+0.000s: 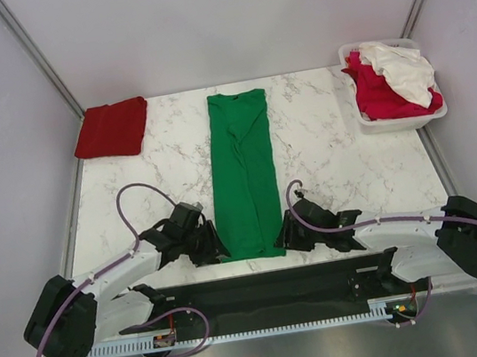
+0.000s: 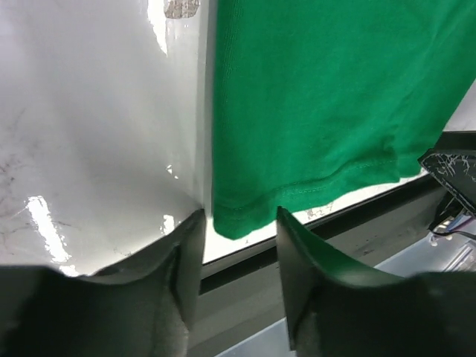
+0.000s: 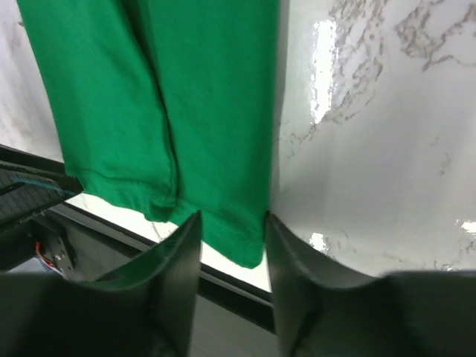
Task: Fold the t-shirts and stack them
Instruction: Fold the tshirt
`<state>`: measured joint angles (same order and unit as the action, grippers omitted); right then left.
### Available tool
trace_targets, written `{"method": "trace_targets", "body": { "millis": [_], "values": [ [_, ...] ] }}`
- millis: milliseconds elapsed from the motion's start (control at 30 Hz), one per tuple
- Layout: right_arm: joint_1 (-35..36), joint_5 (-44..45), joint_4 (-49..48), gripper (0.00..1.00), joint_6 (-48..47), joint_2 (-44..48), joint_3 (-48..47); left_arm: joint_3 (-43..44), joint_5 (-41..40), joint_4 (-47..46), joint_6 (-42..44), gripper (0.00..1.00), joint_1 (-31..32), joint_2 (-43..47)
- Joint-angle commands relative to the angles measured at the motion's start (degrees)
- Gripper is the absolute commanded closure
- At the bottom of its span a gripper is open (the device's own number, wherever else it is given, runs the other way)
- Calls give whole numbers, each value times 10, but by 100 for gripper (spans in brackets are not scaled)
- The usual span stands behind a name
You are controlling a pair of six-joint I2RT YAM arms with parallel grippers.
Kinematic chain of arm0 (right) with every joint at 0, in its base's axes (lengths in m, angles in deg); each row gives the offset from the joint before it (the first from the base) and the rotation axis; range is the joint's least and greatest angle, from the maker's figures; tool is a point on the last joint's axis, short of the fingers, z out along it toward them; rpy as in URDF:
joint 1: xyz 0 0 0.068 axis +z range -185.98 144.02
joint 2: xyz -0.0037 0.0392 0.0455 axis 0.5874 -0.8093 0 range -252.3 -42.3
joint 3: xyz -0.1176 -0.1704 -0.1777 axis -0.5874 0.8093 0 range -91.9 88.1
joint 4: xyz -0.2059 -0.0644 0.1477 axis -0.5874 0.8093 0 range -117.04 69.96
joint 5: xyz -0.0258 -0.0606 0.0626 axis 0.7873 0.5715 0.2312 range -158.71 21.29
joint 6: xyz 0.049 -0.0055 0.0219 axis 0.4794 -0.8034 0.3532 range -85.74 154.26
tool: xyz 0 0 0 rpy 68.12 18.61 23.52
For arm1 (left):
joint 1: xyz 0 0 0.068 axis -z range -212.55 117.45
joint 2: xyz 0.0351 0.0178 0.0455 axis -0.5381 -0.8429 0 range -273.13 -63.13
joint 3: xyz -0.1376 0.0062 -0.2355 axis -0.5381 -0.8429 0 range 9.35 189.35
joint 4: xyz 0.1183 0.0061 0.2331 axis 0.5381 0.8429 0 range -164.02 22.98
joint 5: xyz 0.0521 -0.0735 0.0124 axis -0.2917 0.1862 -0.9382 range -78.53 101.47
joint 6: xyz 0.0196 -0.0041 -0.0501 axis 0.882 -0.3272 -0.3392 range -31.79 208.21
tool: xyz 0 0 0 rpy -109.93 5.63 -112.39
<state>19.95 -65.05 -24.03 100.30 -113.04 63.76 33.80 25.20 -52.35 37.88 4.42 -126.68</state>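
Note:
A bright green t-shirt (image 1: 243, 173), folded lengthwise into a narrow strip, lies down the middle of the marble table. Its hem reaches the near edge. My left gripper (image 1: 215, 245) is at the hem's left corner. In the left wrist view its jaws (image 2: 239, 212) stand open on either side of the green corner (image 2: 238, 219). My right gripper (image 1: 283, 236) is at the hem's right corner. Its jaws (image 3: 232, 216) also stand open around the cloth (image 3: 238, 238). A dark red t-shirt (image 1: 112, 128) lies folded at the far left.
A white plastic basket (image 1: 401, 124) at the far right holds a crimson-pink t-shirt (image 1: 379, 95) and a white t-shirt (image 1: 404, 71). The black rail (image 1: 264, 287) runs along the table's near edge just below the hem. Grey walls close in the left, right and back.

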Motion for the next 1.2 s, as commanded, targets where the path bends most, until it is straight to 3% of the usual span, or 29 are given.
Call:
{"method": "trace_targets", "body": {
  "millis": [0,33,100,133,233,333,800,1000,1167],
  "values": [
    [6,-3,2,56,1,-12,13,-13,0,-25,-14,52,6,-4],
    [5,-4,-1,65,0,-13,15,-15,0,-27,-14,65,6,-3],
    [6,-6,-10,73,-2,-13,21,-18,-1,-29,-15,74,6,0],
    [6,-7,-12,80,-6,-13,23,-18,-2,-29,-14,85,6,3],
    [5,-8,-16,92,-13,-7,31,-18,-3,-28,-14,98,7,9],
    [5,-8,-15,100,-14,6,36,-19,2,-28,-17,98,7,18],
    [10,-11,89,100,5,139,40,-46,26,10,-64,98,31,136],
    [9,43,172,100,-27,155,-51,66,-6,107,-23,98,34,134],
    [-6,65,212,100,-94,93,-155,204,-53,161,32,98,32,42]
  ]
}}
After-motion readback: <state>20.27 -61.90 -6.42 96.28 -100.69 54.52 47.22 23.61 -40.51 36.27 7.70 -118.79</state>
